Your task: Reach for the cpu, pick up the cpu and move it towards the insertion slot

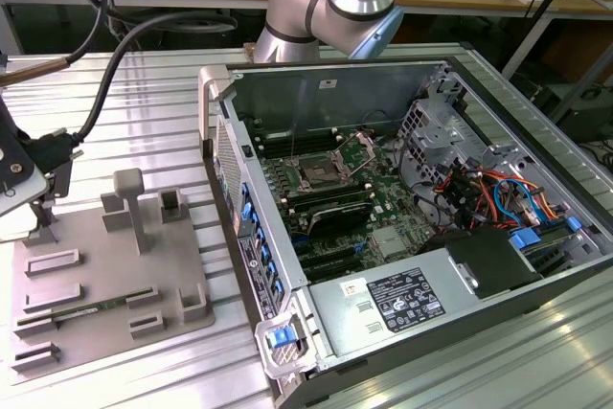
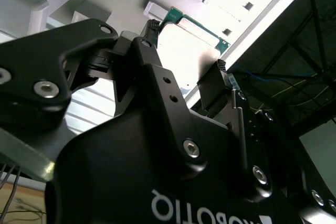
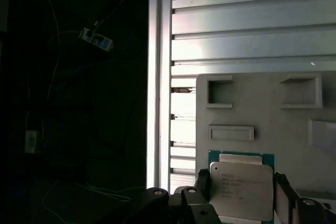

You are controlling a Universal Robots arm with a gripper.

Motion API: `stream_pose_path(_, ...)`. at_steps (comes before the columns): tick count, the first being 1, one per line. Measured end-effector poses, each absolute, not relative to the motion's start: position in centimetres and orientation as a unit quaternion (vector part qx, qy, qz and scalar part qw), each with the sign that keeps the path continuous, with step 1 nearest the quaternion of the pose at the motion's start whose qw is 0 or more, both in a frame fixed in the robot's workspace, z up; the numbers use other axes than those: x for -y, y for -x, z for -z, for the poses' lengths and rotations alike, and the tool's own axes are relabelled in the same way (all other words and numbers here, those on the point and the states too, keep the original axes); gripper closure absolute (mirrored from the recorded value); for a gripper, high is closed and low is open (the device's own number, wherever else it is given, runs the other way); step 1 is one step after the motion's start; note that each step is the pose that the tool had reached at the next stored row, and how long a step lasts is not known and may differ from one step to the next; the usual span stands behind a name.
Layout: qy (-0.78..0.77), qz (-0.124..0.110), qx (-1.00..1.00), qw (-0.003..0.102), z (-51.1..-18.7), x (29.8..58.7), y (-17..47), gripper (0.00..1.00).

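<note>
The cpu point(image 3: 241, 190), a flat square with a silvery top and a green rim, sits between my gripper's point(image 3: 241, 184) two black fingers point(image 3: 202, 181), which press against its opposite edges. It is well above the grey plastic tray point(image 3: 262, 114). In the second wrist view the gripper point(image 2: 186, 45) brackets the cpu's bright top and green edge point(image 2: 202, 27). The exterior view has the gripper point(image 1: 43, 222) over the tray's point(image 1: 105, 275) far corner at the exterior view's left. The insertion slot point(image 1: 316, 175), a shiny metal frame with a dark centre, lies on the motherboard inside the open computer case.
The case's upright side wall point(image 1: 225, 189) stands between the tray and the motherboard. A long green memory stick point(image 1: 81, 313) lies in a tray recess, and grey posts point(image 1: 129, 203) rise from the tray. Drive cages and cables point(image 1: 479, 189) crowd the case's right. A ribbed metal table point(image 1: 153, 102) carries everything.
</note>
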State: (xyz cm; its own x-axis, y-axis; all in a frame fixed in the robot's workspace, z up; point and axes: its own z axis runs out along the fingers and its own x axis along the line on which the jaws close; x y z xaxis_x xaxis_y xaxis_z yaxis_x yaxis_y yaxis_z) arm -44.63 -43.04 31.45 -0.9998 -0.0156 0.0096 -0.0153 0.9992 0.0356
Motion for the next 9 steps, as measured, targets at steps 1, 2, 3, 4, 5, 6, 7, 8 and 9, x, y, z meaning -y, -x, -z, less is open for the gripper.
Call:
stream_pose_path(1,-0.008,0.018,1.0,0.005,-31.46,43.04,44.63,0.45)
stream_pose_path(2,-0.008,0.018,1.0,0.005,-31.48,43.04,44.63,0.45)
stream_pose_path(3,-0.008,0.018,1.0,0.005,-31.51,43.04,44.63,0.45)
stream_pose_path(4,-0.008,0.018,1.0,0.005,-31.58,43.04,44.64,0.45)
stream_pose_path(5,-0.008,0.018,1.0,0.005,-31.6,43.04,44.63,0.45)
stream_pose_path(6,-0.008,0.018,1.0,0.005,-31.63,43.04,44.63,0.45)
stream_pose_path(7,-0.008,0.018,1.0,0.005,-31.64,43.04,44.63,0.45)
stream_pose_path(8,-0.008,0.018,1.0,0.005,-31.64,43.04,44.63,0.45)
stream_pose_path(9,-0.008,0.018,1.0,0.005,-31.65,43.04,44.64,0.45)
